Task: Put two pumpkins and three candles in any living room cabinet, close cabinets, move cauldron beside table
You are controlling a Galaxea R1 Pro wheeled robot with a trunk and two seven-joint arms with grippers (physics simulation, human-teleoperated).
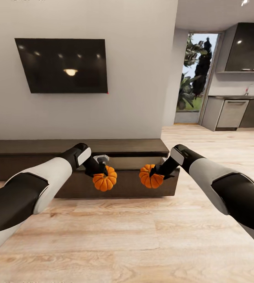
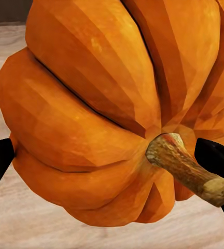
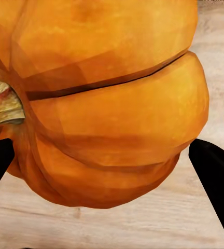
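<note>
The cabinet [image 1: 103,147] has a front compartment open, its contents hidden behind the arms. The left gripper [image 1: 102,173] is clamped on one pumpkin [image 1: 105,179], and the right gripper [image 1: 155,173] on the other pumpkin [image 1: 150,176].

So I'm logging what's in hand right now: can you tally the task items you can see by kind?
Pumpkins: 2 (one in the left gripper, one in the right gripper)
Cabinets: 1
Total: 3

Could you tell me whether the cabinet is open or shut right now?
Open: the cabinet shows a pale interior gap behind the two held pumpkins.
</note>
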